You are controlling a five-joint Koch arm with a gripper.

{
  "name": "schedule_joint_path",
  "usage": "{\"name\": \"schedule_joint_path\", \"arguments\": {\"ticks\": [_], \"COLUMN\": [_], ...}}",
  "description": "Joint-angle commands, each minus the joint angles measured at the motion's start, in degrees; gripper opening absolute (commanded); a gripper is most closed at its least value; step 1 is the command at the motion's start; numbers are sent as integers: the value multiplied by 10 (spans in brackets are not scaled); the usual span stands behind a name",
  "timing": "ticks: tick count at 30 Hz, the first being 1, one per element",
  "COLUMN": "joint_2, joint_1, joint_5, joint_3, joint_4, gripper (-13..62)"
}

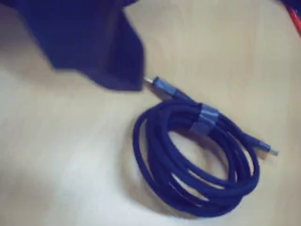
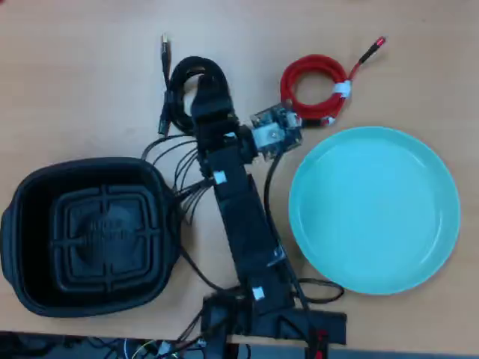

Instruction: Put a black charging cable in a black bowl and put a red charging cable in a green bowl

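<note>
Blurred and dark at the top left of the wrist view, the claw (image 1: 117, 70) hangs over the table (image 1: 56, 155); only one bulky jaw shows there, and the overhead view hides the tips behind the arm, so whether it is spread or pressed together cannot be told.

Just below and right of that jaw lies the black charging cable (image 1: 197, 165), a flat coil bound by a strap, with one metal-tipped plug almost touching the jaw's corner and another sticking out on the coil's far side. Its long axis runs diagonally from the claw down to the right in the wrist view. Nothing appears to be gripped yet.

Relative to the coil in the overhead view (image 2: 191, 82), the black bowl (image 2: 22, 224) sits below and left and is empty. The red charging cable (image 2: 314, 90) lies well to the coil's right, and the green bowl (image 2: 419, 164), also empty, lies below that.

Judging from this, the next move calls for a short shift toward the coil, then a descent over its near strands.
</note>
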Motion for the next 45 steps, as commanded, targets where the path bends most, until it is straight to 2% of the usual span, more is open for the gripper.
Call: {"name": "schedule_joint_path", "arguments": {"ticks": [1,7,17,22,35,45], "joint_2": [-32,-120,-249,-265,-322,-321], "joint_1": [-30,-89,-86,-75,42,-1], "joint_5": [-37,-158,-163,-163,-159,-164], "joint_3": [-59,-58,-49,-37,11,63], "joint_4": [-6,-38,-98,-113,-145,-201], "gripper": [568,567,568,568,568,567]}}
